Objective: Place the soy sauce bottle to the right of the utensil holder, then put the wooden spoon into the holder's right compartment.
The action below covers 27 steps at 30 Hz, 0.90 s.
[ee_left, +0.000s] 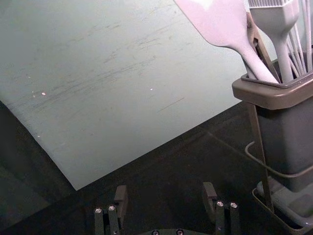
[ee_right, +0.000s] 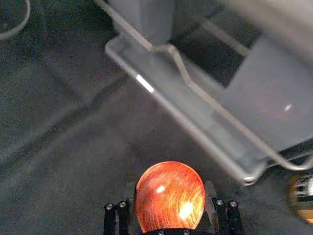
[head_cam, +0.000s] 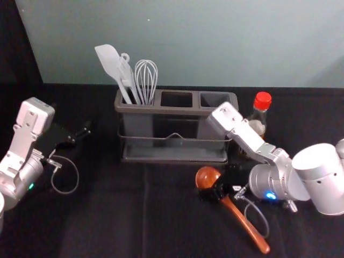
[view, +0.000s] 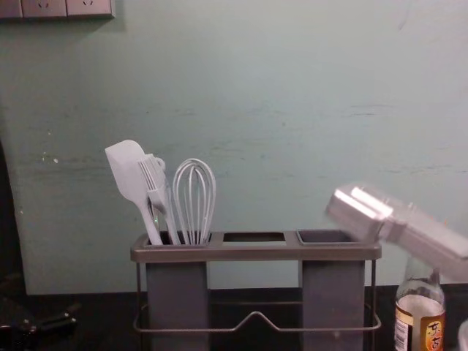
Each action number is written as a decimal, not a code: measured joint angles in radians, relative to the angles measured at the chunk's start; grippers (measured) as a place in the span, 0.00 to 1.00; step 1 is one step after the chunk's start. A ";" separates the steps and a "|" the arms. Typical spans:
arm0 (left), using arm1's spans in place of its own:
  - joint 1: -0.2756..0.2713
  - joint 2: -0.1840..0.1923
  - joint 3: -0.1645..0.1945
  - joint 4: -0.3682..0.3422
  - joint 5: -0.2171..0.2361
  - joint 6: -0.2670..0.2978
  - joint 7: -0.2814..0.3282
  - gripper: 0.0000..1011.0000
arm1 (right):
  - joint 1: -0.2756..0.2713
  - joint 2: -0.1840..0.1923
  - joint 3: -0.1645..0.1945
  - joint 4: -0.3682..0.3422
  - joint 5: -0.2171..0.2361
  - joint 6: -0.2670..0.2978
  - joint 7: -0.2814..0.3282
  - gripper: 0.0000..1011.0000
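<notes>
Right gripper (ee_right: 169, 190), closed on the long brown wooden spoon (head_cam: 243, 221), lower right in the head view, has that left to stow, the red-capped glass soy bottle (head_cam: 263, 101) already standing right of the grey plastic holder (head_cam: 176, 111), left gripper (ee_left: 164, 190) idle at left.

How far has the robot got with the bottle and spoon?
The bottle already stands right of the holder. The right gripper is at the low-lying spoon's head; it grips the spoon. What remains is putting the spoon into the right compartment.
</notes>
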 joint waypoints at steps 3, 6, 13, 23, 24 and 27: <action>0.000 0.000 0.000 0.000 0.000 0.000 0.000 0.99 | -0.029 0.001 0.035 -0.032 -0.001 -0.033 -0.019 0.83; 0.000 0.000 0.000 0.000 0.000 0.000 0.000 0.99 | -0.053 0.001 0.069 -0.062 0.006 -0.062 -0.027 0.83; 0.000 0.000 0.000 0.000 0.000 0.000 0.000 0.99 | -0.117 0.009 0.165 -0.168 0.024 -0.173 -0.034 0.83; 0.000 0.000 0.000 0.000 0.000 0.000 0.000 0.99 | -0.167 0.017 0.282 -0.314 0.067 -0.443 -0.015 0.83; 0.000 0.000 0.000 0.000 0.000 0.000 0.000 0.99 | -0.164 0.016 0.284 -0.316 0.068 -0.460 -0.014 0.83; 0.000 0.000 0.000 0.000 0.000 0.000 0.000 0.99 | -0.144 0.007 0.288 -0.313 0.070 -0.508 -0.012 0.83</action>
